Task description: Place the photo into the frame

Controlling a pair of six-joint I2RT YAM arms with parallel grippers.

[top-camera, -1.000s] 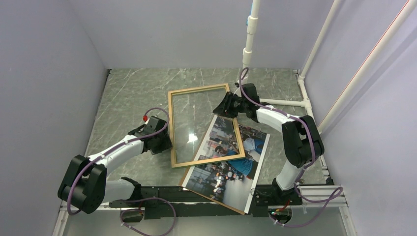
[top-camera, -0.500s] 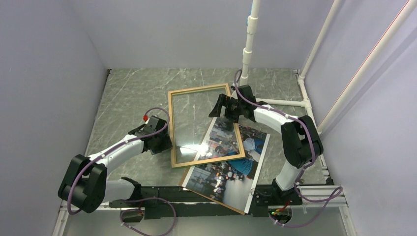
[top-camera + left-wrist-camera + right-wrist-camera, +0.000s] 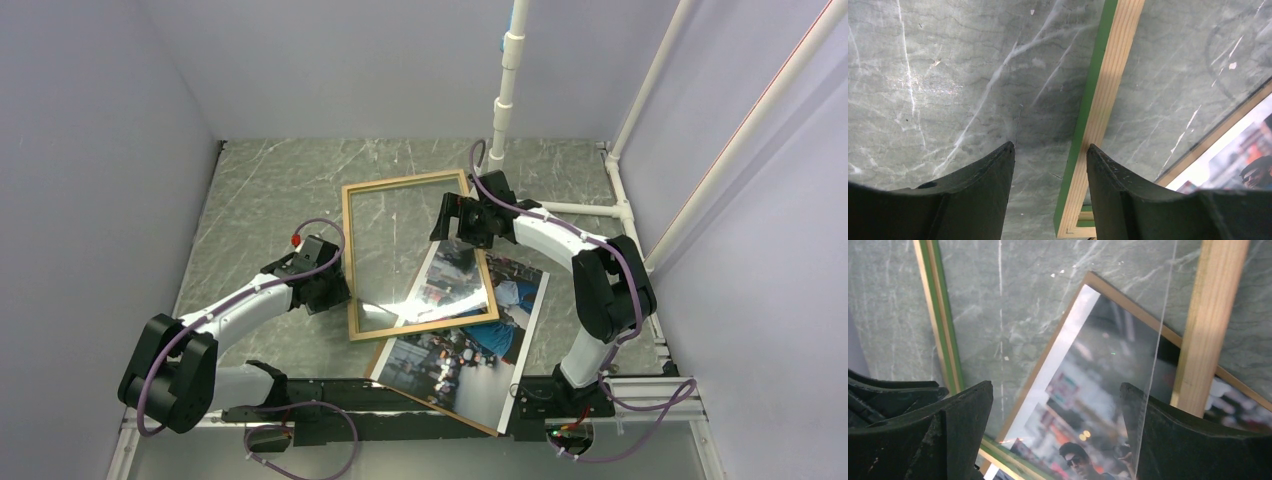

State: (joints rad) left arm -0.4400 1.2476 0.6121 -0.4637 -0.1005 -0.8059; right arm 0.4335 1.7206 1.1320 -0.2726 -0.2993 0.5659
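**Top external: right jaws open above the frame**

A second ago the right jaws were narrowed above the right rail of the frame (image 3: 405,182), near its far corner. Now they stand spread wide and have come down a little, still above the rail. The right wrist view shows the fingers (image 3: 948,425) well apart, with nothing gripped between them.

The frame lies where it lay on the worktop (image 3: 280,190), wood face up. Only the glare on its glass (image 3: 400,235) has changed, from a small spot to a long streak across the near end.

The left jaws have not moved. They are part-spread at the left rail, close to its near corner. In the left wrist view the rail (image 3: 1100,95) runs between the fingers and hard by the right one, with open worktop between it and the left one. It is straddled, not pinched.

The photo (image 3: 470,355) lies face up and askew. Its far left part is under the frame's near right corner, and the rest sticks out toward the arm bases. So the photo is beneath the frame, not in it. The right arm is free to square the two up, and that step looks to be not yet begun.
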